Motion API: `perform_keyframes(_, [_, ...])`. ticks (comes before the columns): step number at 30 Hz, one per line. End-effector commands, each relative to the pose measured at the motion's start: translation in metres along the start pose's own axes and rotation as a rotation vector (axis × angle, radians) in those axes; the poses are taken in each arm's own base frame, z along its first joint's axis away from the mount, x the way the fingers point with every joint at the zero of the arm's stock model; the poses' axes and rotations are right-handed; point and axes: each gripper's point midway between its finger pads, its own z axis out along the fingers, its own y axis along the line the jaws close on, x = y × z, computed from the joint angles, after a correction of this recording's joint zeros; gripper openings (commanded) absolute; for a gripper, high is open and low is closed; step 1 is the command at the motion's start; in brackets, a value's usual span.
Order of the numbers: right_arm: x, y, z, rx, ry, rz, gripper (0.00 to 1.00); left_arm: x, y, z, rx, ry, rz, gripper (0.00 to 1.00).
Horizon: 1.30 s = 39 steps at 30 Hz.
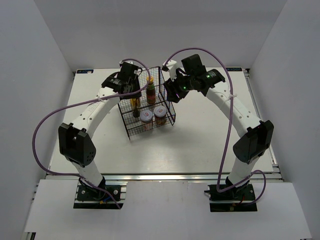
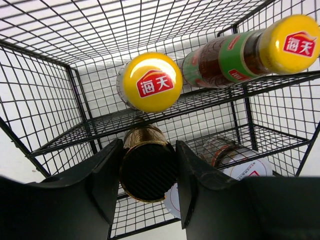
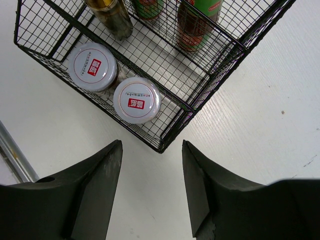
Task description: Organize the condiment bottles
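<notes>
Black fingers (image 2: 105,180) of the left gripper (image 2: 147,162) fill the bottom of the left wrist view. They press from both sides on the ribbed black cap of the dark bottle with a gold label (image 2: 148,172), so this gripper is clenched on it. The dark bottle is in the black wire basket (image 2: 45,100), behind the front tier; if its base touches the floor, I cannot tell. Higher in this frame, on the raised rear tier, stand two slim red-sauce bottles with yellow caps and green labels, one sauce bottle (image 2: 151,81) at the centre and the other sauce bottle (image 2: 250,50) at the upper right.

In the upper left of the right wrist view, two squat jars with white lids, the first jar (image 3: 92,66) and the second jar (image 3: 136,100), sit just beside each other in the front tier. The right gripper (image 3: 151,150) hangs over the white table (image 3: 260,125), near the basket's corner, its jaws released and empty.
</notes>
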Motion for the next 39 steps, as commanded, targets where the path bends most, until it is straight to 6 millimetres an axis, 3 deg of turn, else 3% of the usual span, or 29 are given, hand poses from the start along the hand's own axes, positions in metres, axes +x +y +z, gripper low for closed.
perform_keyframes(1, [-0.01, 0.0, -0.011, 0.014, -0.045, -0.018, 0.57, -0.01, -0.003, -0.004, 0.029, -0.042, -0.014, 0.0])
perform_keyframes(8, [-0.01, 0.0, -0.012, 0.019, -0.043, -0.017, 0.57, -0.004, -0.001, 0.0, 0.022, -0.03, -0.013, 0.1])
perform_keyframes(29, [-0.009, -0.001, -0.012, 0.021, -0.044, -0.018, 0.57, 0.003, 0.006, -0.001, -0.004, -0.023, -0.016, 0.61])
perform_keyframes(39, [-0.009, 0.0, -0.012, 0.016, -0.044, -0.018, 0.57, 0.007, 0.01, -0.003, -0.012, -0.024, -0.029, 0.69])
